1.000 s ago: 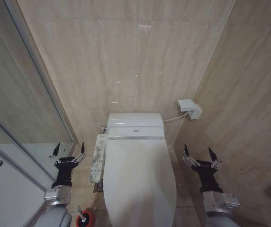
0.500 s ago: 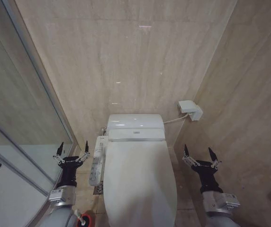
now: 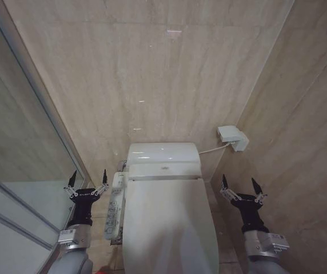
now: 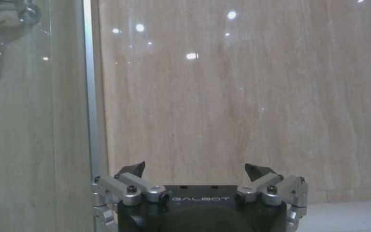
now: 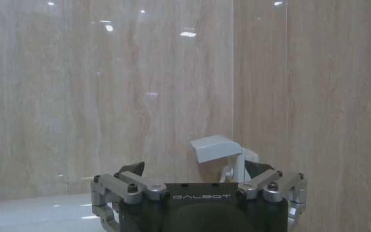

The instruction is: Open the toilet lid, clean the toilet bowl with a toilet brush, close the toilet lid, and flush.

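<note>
While the toilet lid (image 3: pixel 169 225) sits shut over the toilet bowl, dead centre in the head view, the left gripper (image 3: pixel 87 179) and right gripper (image 3: pixel 240 184) flank it, fingers spread, holding nothing. Left wrist view: prongs apart, facing the beige wall (image 4: pixel 237 96). Right wrist view: prongs apart, a white wall box (image 5: pixel 215 148) just beyond

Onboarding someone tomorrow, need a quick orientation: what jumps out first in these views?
The toilet lid, shut over the bowl, sits dead centre in the head view between beige stone walls. The left tool and the right tool hang open on either side of it, touching nothing. A white button panel runs along the toilet's left side, and a small white wall box sits on the right wall.
</note>
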Motion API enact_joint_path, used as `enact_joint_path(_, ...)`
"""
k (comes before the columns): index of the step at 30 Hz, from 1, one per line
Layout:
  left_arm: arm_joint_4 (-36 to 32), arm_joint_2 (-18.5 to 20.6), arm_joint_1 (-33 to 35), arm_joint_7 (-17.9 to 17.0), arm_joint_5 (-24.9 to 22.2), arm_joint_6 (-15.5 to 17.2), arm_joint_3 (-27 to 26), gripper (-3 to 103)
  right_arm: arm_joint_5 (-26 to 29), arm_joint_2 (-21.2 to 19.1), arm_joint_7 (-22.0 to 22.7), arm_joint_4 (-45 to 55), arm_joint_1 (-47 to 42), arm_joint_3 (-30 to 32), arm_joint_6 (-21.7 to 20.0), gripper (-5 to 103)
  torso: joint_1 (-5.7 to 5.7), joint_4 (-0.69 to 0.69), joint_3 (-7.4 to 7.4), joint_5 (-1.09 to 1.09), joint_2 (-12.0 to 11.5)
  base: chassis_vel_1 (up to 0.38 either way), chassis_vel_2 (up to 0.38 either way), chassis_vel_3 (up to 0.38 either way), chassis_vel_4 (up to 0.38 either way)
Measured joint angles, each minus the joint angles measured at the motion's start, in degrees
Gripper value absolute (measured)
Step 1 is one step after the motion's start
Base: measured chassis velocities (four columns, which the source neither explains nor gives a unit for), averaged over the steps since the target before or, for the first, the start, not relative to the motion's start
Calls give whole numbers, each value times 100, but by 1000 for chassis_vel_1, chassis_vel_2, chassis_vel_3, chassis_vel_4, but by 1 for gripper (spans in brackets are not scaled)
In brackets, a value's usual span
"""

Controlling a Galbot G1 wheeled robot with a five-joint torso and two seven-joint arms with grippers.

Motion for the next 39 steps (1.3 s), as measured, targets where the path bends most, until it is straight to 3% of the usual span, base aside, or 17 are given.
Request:
enact_joint_path(29, -89, -2, 187, 6, 70, -87, -12, 100, 0, 0, 0, 0, 2, 0, 0, 100, 5, 0, 2, 0, -1, -24, 16, 25, -22)
enact_joint_path(34, 290, 208, -60, -47, -170, -91, -223, 100, 0, 0, 0, 0, 2, 0, 0, 100, 5, 0, 2, -1, -1, 0, 0, 0, 0)
enact_joint_path(39, 952, 634, -466, -8, -724, -129, -399, 100, 0, 0, 0, 0, 2, -1, 0, 100, 4, 0, 2, -1, -1, 0, 0, 0, 0)
